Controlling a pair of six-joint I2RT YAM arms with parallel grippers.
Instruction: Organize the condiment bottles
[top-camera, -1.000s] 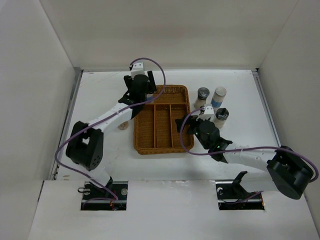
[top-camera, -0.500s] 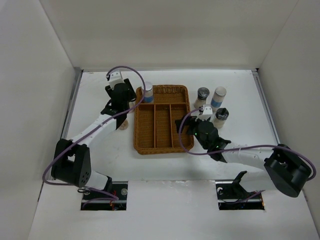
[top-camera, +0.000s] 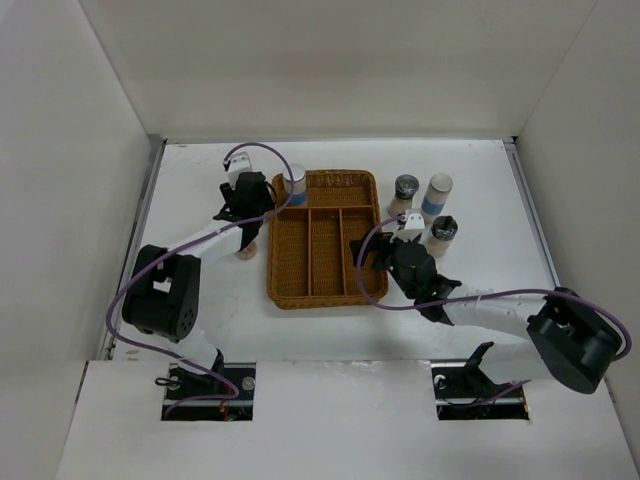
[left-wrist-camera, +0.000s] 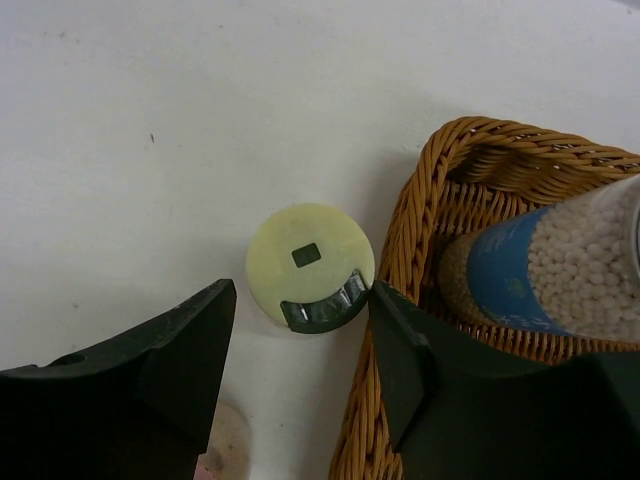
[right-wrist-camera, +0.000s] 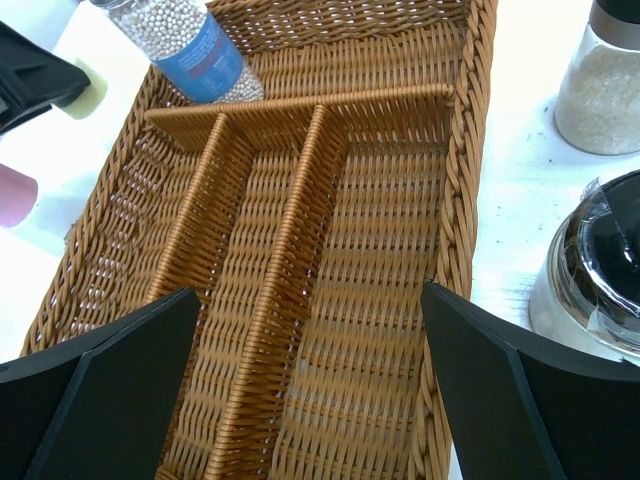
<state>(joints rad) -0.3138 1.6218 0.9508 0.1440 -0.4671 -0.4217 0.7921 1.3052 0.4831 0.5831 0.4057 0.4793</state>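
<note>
A yellow-capped jar (left-wrist-camera: 310, 265) stands on the table just left of the wicker tray (left-wrist-camera: 425, 195). My left gripper (left-wrist-camera: 300, 300) is open above it, one finger on each side. A blue-labelled jar (top-camera: 294, 184) stands in the tray's back left corner and also shows in the left wrist view (left-wrist-camera: 540, 270). A pink-capped jar (top-camera: 245, 251) stands left of the tray (top-camera: 325, 303). My right gripper (right-wrist-camera: 310, 300) is open and empty over the tray's right compartment. A grey-capped jar (top-camera: 406, 190), a blue-labelled jar (top-camera: 437, 193) and a black-capped jar (top-camera: 442, 231) stand right of the tray.
The tray (right-wrist-camera: 465, 150) has one cross compartment at the back and three long ones in front. White walls enclose the table on three sides. The black-capped jar (right-wrist-camera: 595, 280) sits close to my right finger.
My left gripper has left the blue-labelled jar in the tray's back corner and moved left, then down over the yellow-capped jar. The right arm has barely moved.
</note>
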